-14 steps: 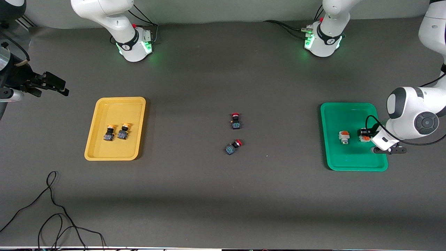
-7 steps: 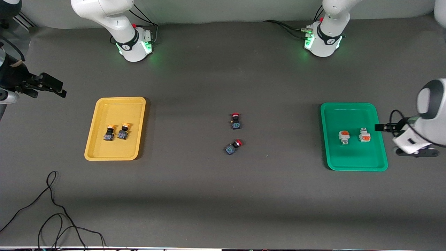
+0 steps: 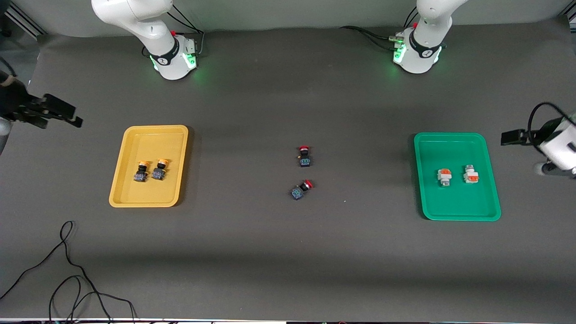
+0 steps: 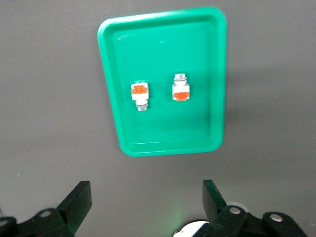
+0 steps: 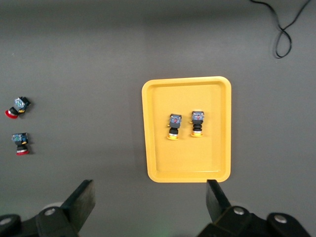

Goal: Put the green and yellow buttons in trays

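Two trays sit on the table (image 3: 288, 252), one toward each arm's end. The yellow tray (image 3: 130, 193) lies toward the right arm's end and holds two yellow-capped buttons side by side, one (image 3: 141, 172) just beside the other (image 3: 159, 168), both near the middle of the tray floor. The green tray (image 3: 454, 144) lies toward the left arm's end and holds two white buttons with orange patches, one (image 3: 444, 176) a little apart from the other (image 3: 470, 174).

Between the trays, on the bare table, lie two red-capped buttons: one (image 3: 304, 156) farther from the front camera, the other (image 3: 300, 189) nearer to it and tilted.

The left tool (image 4: 147, 203) hangs over the table just off the green tray's edge at the left arm's end, its fingers spread wide and holding nothing. The right tool (image 5: 150, 201) hangs over the table off the yellow tray at the right arm's end, also spread wide and empty.

A black cable (image 3: 67, 270) curls on the table near the front camera at the right arm's end.
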